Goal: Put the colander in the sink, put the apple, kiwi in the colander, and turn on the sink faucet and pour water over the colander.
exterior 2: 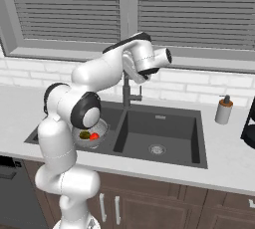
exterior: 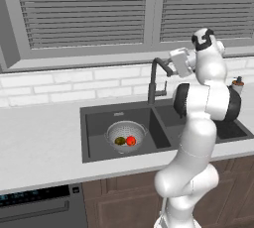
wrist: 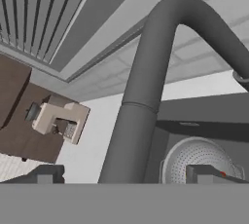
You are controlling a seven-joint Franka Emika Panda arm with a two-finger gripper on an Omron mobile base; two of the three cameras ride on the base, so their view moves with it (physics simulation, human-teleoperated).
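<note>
Where fruits sit, silver perforated colander (exterior: 126,135), rimmed, round

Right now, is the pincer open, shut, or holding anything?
Pincer: open, holding nothing; its two tips straddle the tall dark grey gooseneck faucet without clamping it.

We see our end effector (exterior: 173,62) raised beside the top bend of the sink faucet (exterior: 155,81), its white hand close against the spout; whether the fingers touch it we cannot tell. Below it and to the left, the colander (exterior: 126,135) sits in the left basin of the sink (exterior: 94,133), holding the kiwi (exterior: 120,141) and the apple (exterior: 131,141) side by side. A soap dispenser (exterior: 237,84) stands on the tabletop (exterior: 39,138), off to the right.
</note>
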